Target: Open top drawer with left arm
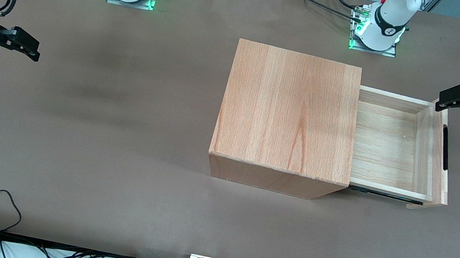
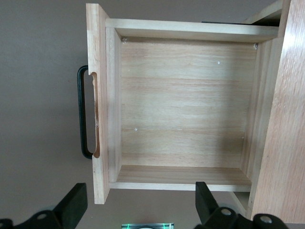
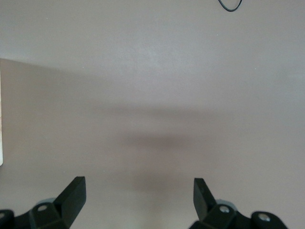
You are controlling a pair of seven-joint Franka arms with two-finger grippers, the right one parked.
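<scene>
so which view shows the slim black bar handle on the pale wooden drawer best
The left wrist view: the slim black bar handle shows whole, standing off the pale wooden drawer's front panel. The front view gives it only as a thin strip; the right wrist view misses it. The open gripper hangs above the drawer's corner.

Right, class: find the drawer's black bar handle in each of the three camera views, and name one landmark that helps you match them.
Front view: the black bar handle lies along the front panel of the pulled-out top drawer, nearer the camera than the left gripper.
Left wrist view: the handle sits on the front panel's outer face, clear of the open gripper.
Right wrist view: not in it.
Shared landmark: the wooden box casing.
</scene>
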